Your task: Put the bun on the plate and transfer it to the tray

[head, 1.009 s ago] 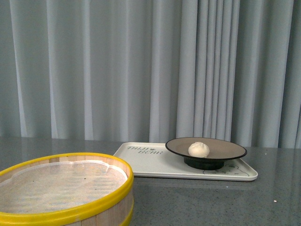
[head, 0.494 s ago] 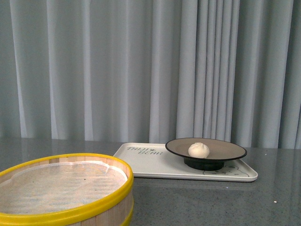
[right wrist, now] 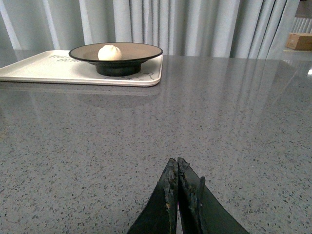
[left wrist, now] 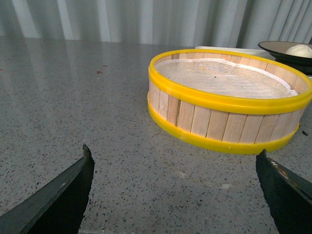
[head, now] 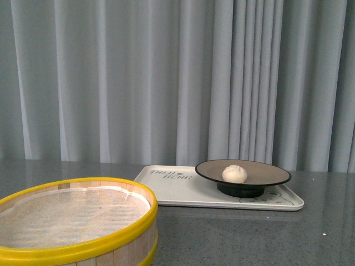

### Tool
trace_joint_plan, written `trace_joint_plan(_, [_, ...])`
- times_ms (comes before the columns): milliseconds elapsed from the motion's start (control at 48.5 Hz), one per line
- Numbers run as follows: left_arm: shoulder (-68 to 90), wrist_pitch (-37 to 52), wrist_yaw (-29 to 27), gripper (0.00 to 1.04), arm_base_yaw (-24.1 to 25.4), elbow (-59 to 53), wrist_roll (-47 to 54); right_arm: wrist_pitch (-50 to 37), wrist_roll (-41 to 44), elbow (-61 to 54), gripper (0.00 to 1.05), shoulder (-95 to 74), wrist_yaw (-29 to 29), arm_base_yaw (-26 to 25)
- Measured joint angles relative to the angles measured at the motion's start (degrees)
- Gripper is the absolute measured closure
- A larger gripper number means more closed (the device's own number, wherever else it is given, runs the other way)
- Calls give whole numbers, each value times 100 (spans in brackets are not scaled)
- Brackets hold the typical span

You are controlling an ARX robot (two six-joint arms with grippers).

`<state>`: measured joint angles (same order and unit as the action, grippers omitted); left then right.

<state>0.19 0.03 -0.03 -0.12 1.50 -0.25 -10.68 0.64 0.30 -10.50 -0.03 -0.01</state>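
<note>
The steamer basket (left wrist: 229, 100) has pale wooden slats, glossy yellow bands and a woven cloth liner (left wrist: 222, 78). The countertop (right wrist: 146, 131) is polished speckled grey stone. The plate (head: 243, 173) has a glossy black rim; beneath it, the tray (head: 177, 191) looks smooth matt plastic.

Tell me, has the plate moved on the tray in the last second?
No. In the front view the plate sits at the same spot on the tray's right half, with the bun on it, same place against the curtain folds behind.

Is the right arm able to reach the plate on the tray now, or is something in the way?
Probably yes: bare countertop lies between the right tool and the plate on the tray.
</note>
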Motion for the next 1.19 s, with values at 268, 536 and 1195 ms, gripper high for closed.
trace_joint_plan(268, [-2,0,2,7,0,0,0,1040,0,2,103,1025,-2,0])
trace_joint_plan(536, [0,0,0,7,0,0,0,1060,0,2,74,1029,-2,0])
trace_joint_plan(1195, [0,0,0,7,0,0,0,1060,-4,2,8,1029,-2,0])
